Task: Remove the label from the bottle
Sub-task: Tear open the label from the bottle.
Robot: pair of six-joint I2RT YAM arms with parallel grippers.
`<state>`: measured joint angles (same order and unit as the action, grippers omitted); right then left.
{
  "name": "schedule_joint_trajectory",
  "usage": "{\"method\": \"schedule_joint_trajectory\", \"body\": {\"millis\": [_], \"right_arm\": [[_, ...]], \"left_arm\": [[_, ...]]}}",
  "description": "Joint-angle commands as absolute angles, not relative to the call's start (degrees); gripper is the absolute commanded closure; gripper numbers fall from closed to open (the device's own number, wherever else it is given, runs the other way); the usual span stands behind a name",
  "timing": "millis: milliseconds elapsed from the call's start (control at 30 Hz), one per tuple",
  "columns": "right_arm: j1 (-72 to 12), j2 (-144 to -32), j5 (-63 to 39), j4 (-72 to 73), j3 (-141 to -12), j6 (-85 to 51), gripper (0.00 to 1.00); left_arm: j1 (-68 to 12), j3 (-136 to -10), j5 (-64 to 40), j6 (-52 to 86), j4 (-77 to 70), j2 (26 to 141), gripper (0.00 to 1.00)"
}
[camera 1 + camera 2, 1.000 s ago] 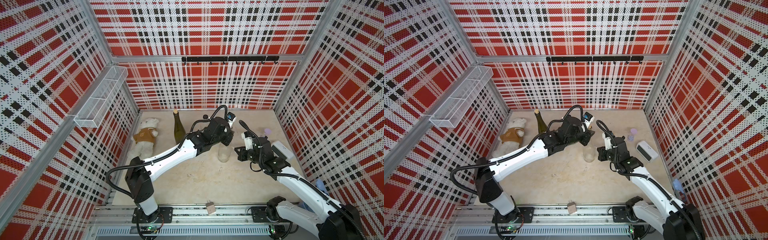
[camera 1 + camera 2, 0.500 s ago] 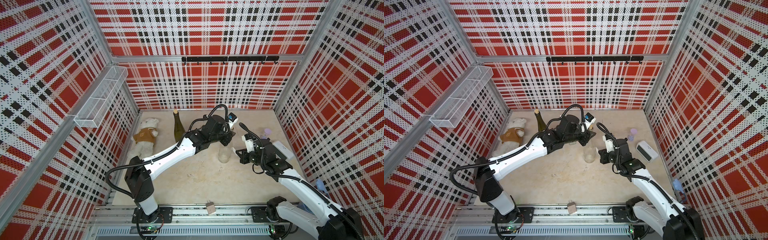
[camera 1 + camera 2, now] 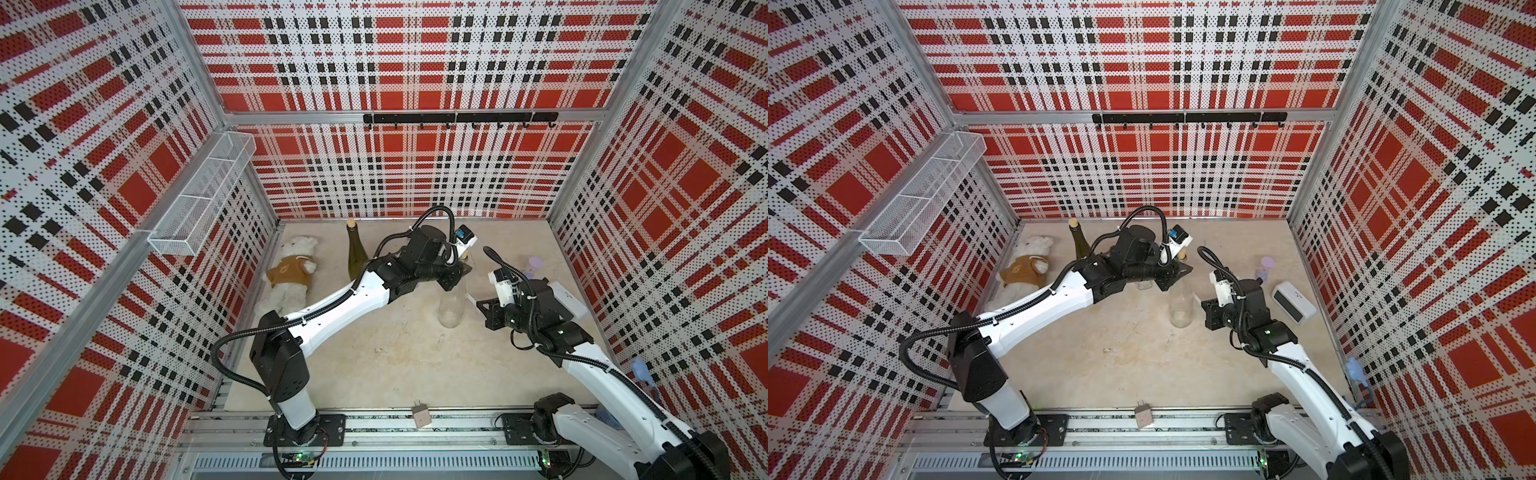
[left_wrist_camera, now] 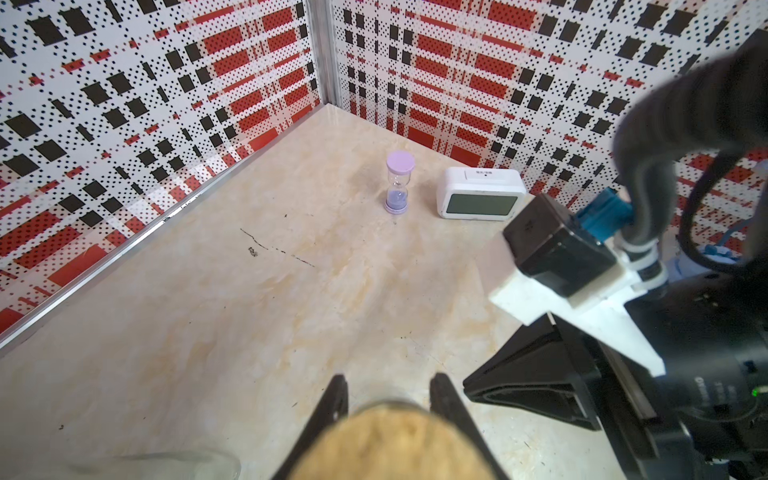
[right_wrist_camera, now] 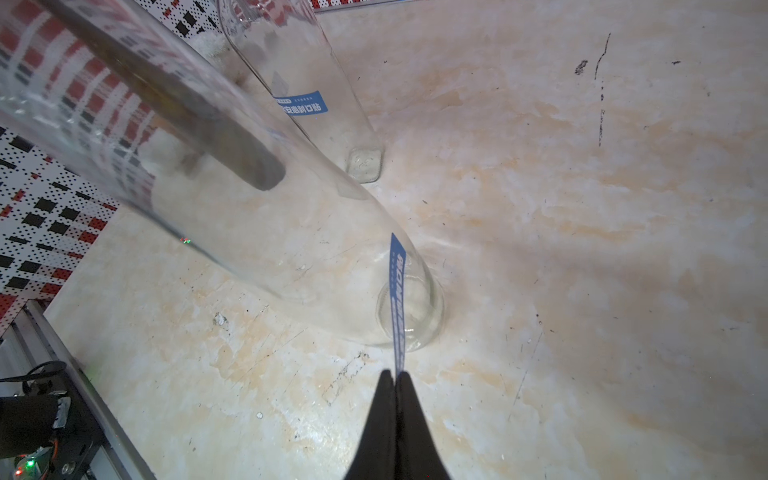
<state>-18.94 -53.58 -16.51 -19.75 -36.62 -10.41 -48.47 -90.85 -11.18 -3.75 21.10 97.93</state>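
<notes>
Right of centre on the bench (image 3: pixel 395 357), the clear bottle (image 3: pixel 451 305) stands with the left gripper (image 4: pixel 388 390) clamped on its neck. The right gripper (image 5: pixel 395 376) pinches the partly lifted blue label (image 5: pixel 398 286). Best to pull steadily outward while the neck is braced.

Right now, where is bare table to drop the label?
Widest: near tabletop between the clear bottle and front rail. Also the back strip behind the hourglass. Crowded: teddy bear and green bottle at left, clock at right.
</notes>
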Motion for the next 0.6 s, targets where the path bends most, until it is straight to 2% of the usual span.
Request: {"method": "schedule_joint_trajectory", "body": {"millis": [0,567], "right_arm": [[-18.28,-52.48,-17.07,-19.73,-36.02,-8.35,1.00],[-15.21,-51.46,-13.82,-22.10,-36.84,-9.05,1.00]], "left_arm": [[-47.91,-92.98,-12.72,-6.00,24.66,99.30,0.77],[-47.29,-93.72,-16.50,-7.78,26.37,99.34,0.77]]}}
